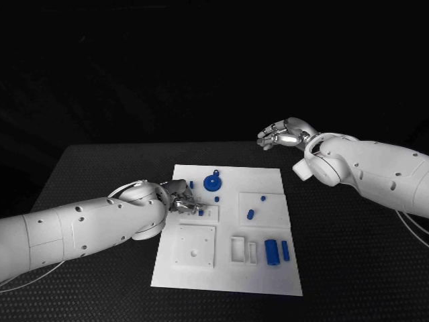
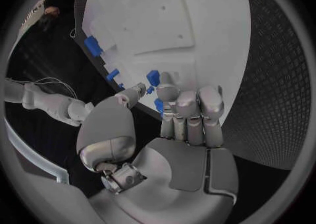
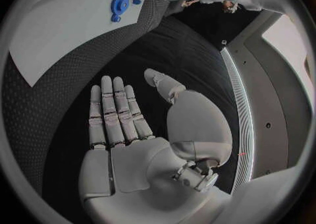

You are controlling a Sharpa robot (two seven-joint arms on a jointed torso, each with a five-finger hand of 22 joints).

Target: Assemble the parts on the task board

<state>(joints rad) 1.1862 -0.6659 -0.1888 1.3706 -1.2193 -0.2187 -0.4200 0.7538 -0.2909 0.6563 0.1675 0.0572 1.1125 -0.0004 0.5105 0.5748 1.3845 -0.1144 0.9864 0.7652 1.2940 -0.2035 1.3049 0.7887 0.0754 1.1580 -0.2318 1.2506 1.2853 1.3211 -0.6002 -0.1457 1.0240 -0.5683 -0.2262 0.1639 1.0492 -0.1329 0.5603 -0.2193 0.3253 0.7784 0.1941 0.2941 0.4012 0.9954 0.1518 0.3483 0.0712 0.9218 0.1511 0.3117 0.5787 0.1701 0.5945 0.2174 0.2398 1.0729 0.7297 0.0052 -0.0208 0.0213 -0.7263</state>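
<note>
The task board [image 1: 231, 228] is laid in the middle of the black table [image 1: 369, 268], with its long side running away from the robot. Several blue parts are seen on it: a round gear-like part [image 1: 212, 182] near the far edge, a small peg [image 1: 250, 215] in the middle, and two upright blocks [image 1: 271, 252] close to the near right corner.

The left hand [image 1: 182, 201] is placed over the left edge of the board, just beside the round part. In the left wrist view its fingers [image 2: 187, 109] are curled inward and held close together, and a small blue part [image 2: 153, 77] is seen just at the tips of thumb and finger; it cannot be told if this part is really pinched or only touched.

The right hand [image 1: 284, 135] is raised beyond the far right corner of the board, well apart from all parts. Its fingers [image 3: 113, 110] are stretched out straight, side by side, and nothing is held in them.
</note>
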